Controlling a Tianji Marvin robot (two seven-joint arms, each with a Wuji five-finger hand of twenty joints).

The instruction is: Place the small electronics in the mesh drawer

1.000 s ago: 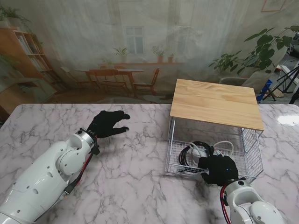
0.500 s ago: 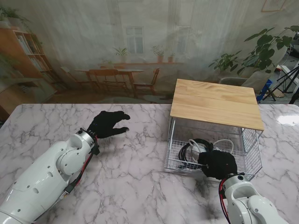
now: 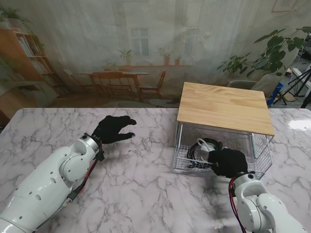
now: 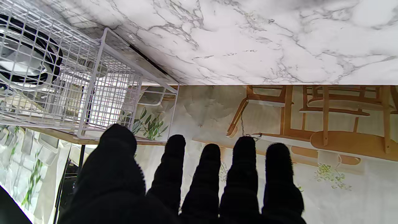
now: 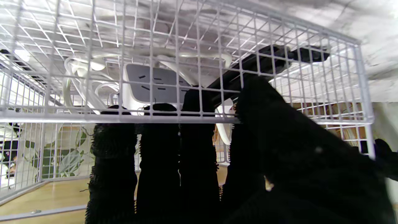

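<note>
- Right robot hand [image 3: 228,162]: fingers [image 5: 158,146] straight, side by side, tips behind front wall of mesh drawer [image 3: 189,166]; gripping that wall.
- Left robot hand [image 3: 112,128]: released, fingers spread, hovering over bare marble bench [image 3: 141,194], well apart from the drawer.
- Drawer sits under wood top [image 3: 224,107] on right side of bench, front edge sticking out toward me.
- Inside drawer: black coiled cable [image 3: 195,151], white cable [image 5: 77,70], white power strip [image 5: 149,82] with grey socket face, a black bar-shaped item [image 5: 273,60].
</note>
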